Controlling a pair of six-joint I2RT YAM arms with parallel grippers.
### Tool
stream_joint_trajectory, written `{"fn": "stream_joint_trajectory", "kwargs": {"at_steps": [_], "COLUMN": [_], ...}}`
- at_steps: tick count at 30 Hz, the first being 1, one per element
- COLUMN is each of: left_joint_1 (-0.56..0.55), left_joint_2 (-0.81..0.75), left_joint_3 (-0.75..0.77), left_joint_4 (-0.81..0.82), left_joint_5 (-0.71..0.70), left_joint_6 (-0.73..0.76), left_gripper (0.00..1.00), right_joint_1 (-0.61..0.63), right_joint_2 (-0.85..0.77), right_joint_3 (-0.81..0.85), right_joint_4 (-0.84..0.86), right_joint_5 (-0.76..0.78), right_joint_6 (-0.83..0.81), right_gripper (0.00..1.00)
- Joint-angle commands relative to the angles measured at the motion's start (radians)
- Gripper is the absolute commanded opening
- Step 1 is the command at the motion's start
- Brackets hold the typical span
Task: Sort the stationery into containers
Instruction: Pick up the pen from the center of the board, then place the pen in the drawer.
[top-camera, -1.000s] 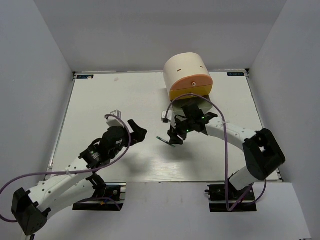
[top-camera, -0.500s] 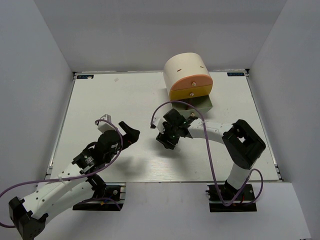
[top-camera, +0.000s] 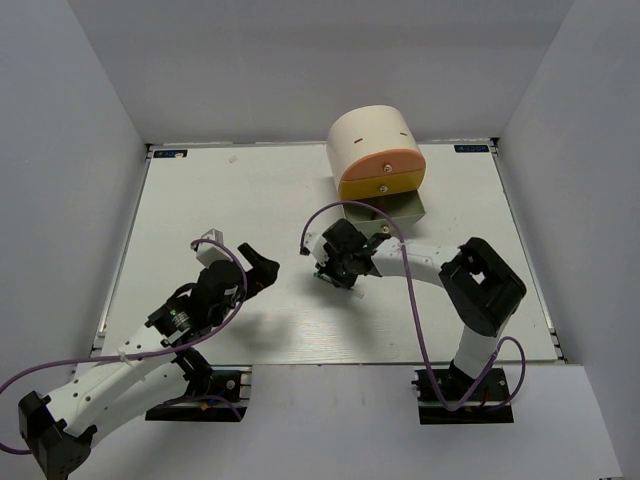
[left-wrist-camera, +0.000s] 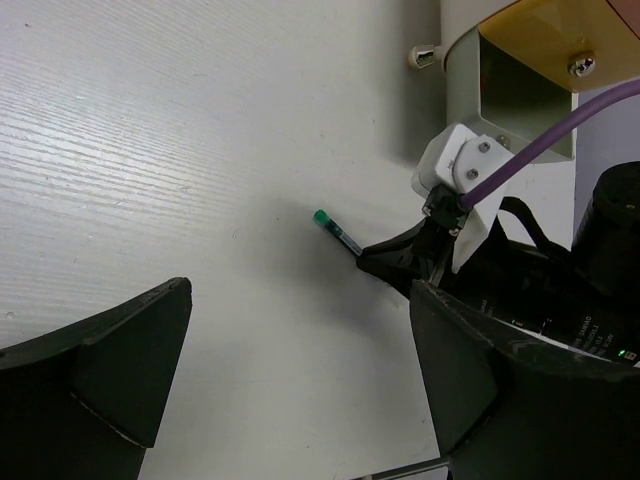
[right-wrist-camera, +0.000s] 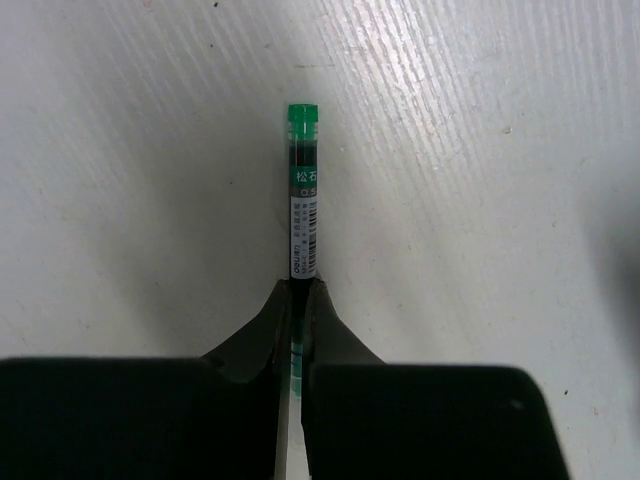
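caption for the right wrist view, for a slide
Green-tipped pen pinched in the right gripper, white table beneath.

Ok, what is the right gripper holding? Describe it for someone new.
Find the cream half-cylinder desk organiser at the far edge of the white table. In front of it, the right gripper pinches a thin pen. Its green end cap and white barcode label stand out against the black fingers.
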Motion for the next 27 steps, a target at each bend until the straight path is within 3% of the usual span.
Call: {"fn": "stream_joint_trajectory", "kwargs": {"at_steps": [1,9,15,21,27], "left_joint_1": [-0.002,-0.002,-0.002,-0.002,-0.002], "left_joint_2": [-0.004,0.024,0.033,0.033,0.053], "left_joint_3": [0.001,0.001,-0.018,-0.028,-0.038], "left_joint_4": [0.005,0.037,0.065,0.094,0.126], "left_joint_5": [-0.018,0.003,0.022,0.031,0.042], "left_joint_6": [0.001,0.019,0.028,0.037,0.047], "left_gripper": [1.0,1.0,1.0,1.0,1.0], "right_joint_1": [-0.004,-0.06,-0.15,-0.271,-0.408], "right_joint_2": [-0.007,-0.216,-0.273,-0.296,-0.339], "right_joint_3": [-0.019,0.059,0.168,0.173,0.089], "right_joint_4": [-0.063,-0.062,-0.09,-0.025,0.065], "right_joint_5": [-0.082,-0.119,-0.109,-0.069,-0.189], "right_joint_6": [-0.019,-0.107,-0.154,-0.335,-0.593], "right_gripper": [0.0,0.0,0.0,0.0,0.0]}}
